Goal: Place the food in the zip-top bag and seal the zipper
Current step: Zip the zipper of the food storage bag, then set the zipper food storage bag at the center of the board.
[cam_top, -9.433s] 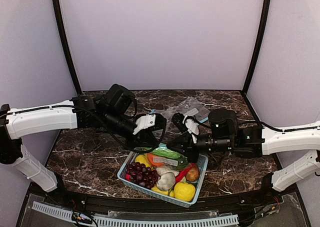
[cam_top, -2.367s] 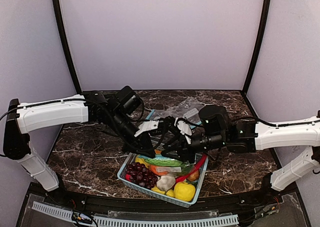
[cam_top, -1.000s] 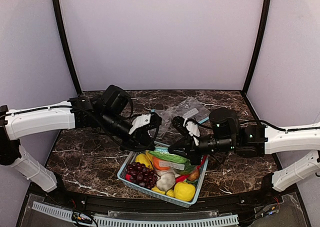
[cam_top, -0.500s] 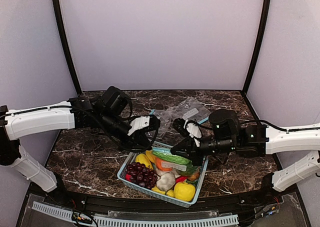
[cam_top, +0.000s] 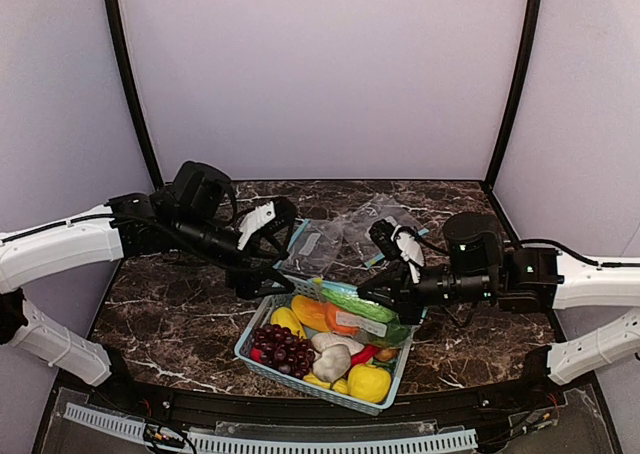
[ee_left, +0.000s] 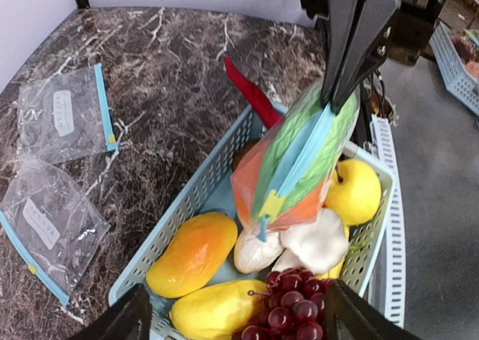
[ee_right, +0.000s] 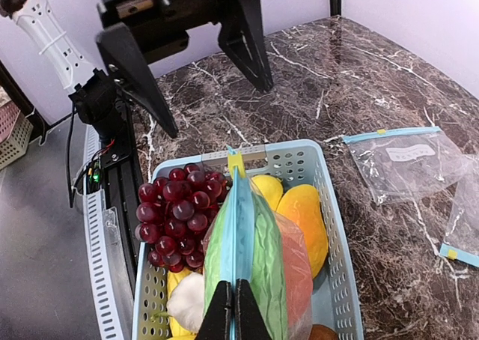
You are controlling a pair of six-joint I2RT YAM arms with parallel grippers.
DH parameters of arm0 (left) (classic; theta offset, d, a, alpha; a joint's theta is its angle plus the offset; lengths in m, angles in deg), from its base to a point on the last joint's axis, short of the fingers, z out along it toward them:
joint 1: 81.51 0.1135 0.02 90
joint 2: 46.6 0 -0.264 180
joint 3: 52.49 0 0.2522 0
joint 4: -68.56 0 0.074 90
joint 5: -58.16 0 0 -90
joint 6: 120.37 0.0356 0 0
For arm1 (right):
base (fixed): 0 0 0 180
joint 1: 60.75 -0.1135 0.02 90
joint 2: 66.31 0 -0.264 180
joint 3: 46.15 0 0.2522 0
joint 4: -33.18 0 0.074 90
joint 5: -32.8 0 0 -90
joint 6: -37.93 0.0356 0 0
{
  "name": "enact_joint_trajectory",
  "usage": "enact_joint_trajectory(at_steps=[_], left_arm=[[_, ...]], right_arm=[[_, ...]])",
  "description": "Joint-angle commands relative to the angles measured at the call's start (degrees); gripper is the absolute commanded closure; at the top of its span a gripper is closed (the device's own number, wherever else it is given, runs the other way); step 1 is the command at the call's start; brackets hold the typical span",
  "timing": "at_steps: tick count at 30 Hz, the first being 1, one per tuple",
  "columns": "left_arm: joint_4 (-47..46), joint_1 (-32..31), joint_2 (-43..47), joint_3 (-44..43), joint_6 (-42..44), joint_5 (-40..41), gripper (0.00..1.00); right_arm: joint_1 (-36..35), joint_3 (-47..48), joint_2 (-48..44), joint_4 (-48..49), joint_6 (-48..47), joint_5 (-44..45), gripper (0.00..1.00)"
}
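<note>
Right gripper (ee_right: 233, 314) is pinching one filled bag (ee_right: 258, 254) over the basket (ee_left: 202, 186). Left gripper (ee_left: 239, 295) is gaping; two empty bags (ee_left: 63, 119) lying aside.

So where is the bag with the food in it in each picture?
Top external: the zip-top bag is near the middle, over the far right part of the blue basket.
Left wrist: the bag is in the middle, held up over the basket.
Right wrist: the bag is at the bottom middle, its blue zipper edge toward the camera.
Shared landmark: the purple grapes in the basket.
</note>
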Motion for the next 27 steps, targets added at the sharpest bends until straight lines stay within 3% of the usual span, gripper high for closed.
enact_joint_trajectory(at_steps=[1, 8, 13, 20, 27], left_arm=[[-5.08, 0.64, 4.50, 0.27, -10.13, 0.83, 0.17], [-5.12, 9.51, 7.91, 1.35, -19.53, 4.27, 0.14], [-4.44, 19.74, 10.73, 4.27, -23.34, 7.75, 0.12], [-3.54, 33.00, 15.47, 9.85, -24.38, 6.19, 0.11], [-6.62, 38.96, 21.36, 16.65, -22.31, 10.96, 0.10]], right_arm=[[0.17, 1.53, -1.06, 0.59, 4.32, 7.54, 1.00], [0.82, 9.50, -0.08, -6.88, 8.26, 24.27, 1.00], [5.74, 12.41, -0.53, -8.99, 9.26, 29.51, 1.00], [23.09, 12.01, -0.81, -11.21, 10.46, 26.47, 1.00], [44.04, 3.00, -2.17, -7.52, 15.21, 11.10, 1.00]])
